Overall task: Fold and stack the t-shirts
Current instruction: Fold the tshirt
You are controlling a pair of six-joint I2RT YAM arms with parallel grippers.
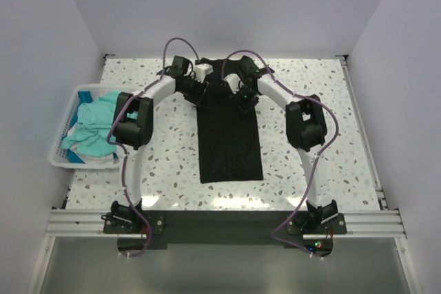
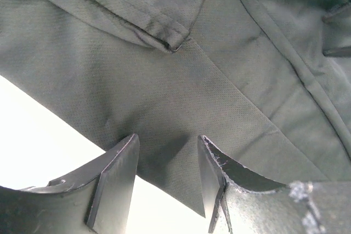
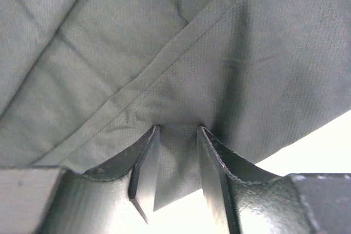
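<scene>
From above, the black t-shirt (image 1: 231, 146) lies flat on the speckled table (image 1: 331, 101) as 1 long narrow strip, its short near edge turned toward the arm bases; both arms bend inward over its far end. The left gripper (image 1: 200, 91) is at the far left edge of this shirt and the right gripper (image 1: 241, 99) is just beside it, on the cloth; from here I cannot tell how wide the jaws are. Well to the left of the shirt stands a white basket (image 1: 60, 160), and teal t-shirts (image 1: 93, 125) lie crumpled inside it.

In the left wrist view, the left gripper (image 2: 168, 146) has its 2 fingers (image 2: 118, 173) clearly apart; the shirt's edge runs slanted across the gap, with dark cloth above it and bright table below. A hemmed fold lies higher on the cloth; nothing looks squeezed.

In the right wrist view, the right gripper (image 3: 178, 146) has a narrow gap; its fingers (image 3: 211, 173) press on a tongue of the black cloth, which fills the gap and wrinkles at the tips. A seam crosses the cloth diagonally above them.
</scene>
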